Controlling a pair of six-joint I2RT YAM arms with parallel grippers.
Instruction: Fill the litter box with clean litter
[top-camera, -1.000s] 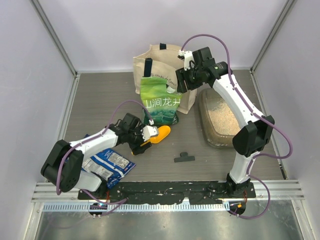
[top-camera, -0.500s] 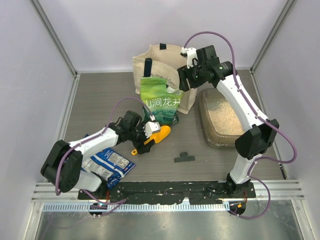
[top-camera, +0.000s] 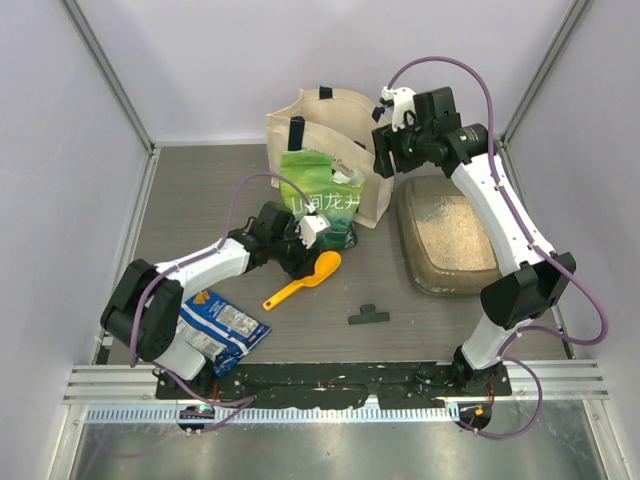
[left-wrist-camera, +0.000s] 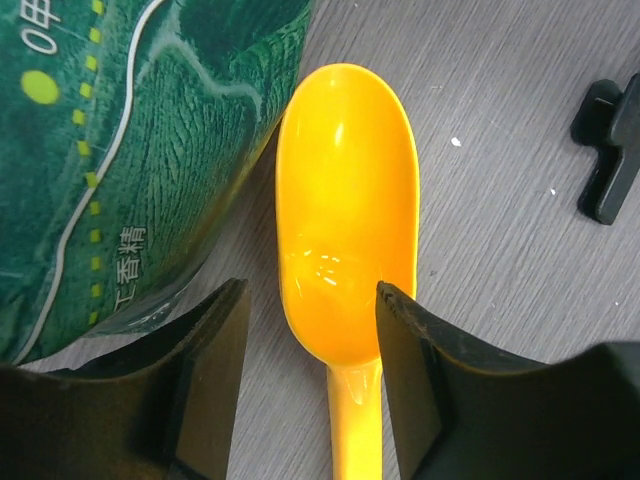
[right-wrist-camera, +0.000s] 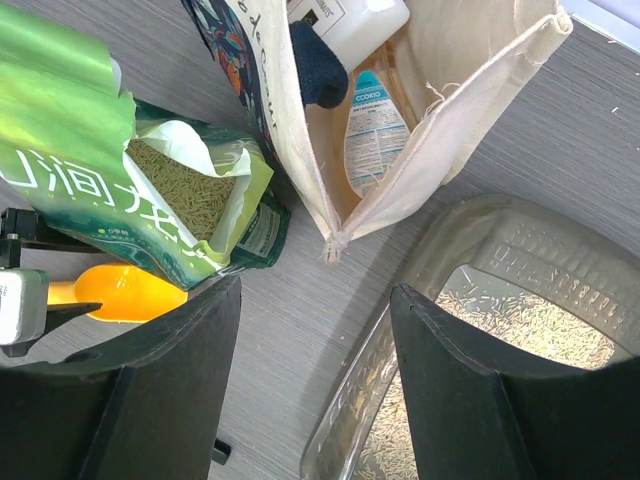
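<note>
The litter box (top-camera: 420, 262) lies at the right of the table, and pale clean litter (top-camera: 455, 235) covers its bottom; both show in the right wrist view too, the litter box (right-wrist-camera: 520, 250) with clean litter (right-wrist-camera: 530, 335) in it. An open green pouch (top-camera: 320, 205) leans on the tote bag, and litter (right-wrist-camera: 185, 190) shows in its mouth. An orange scoop (top-camera: 322, 268) lies flat on the table. My left gripper (top-camera: 303, 262) hovers open over it, fingers on either side of the neck of the scoop (left-wrist-camera: 345, 210). My right gripper (top-camera: 385, 160) hangs open and empty, high above the box's far left corner.
A cream tote bag (top-camera: 325, 125) with bottles inside stands at the back. A blue snack bag (top-camera: 220, 325) lies by the left arm's base. A black clip (top-camera: 368, 316) sits at the front centre. Walls enclose the table on three sides.
The left wrist has swung back towards the green pouch while the scoop stayed where it lay. The right gripper has moved right and back, away from the pouch.
</note>
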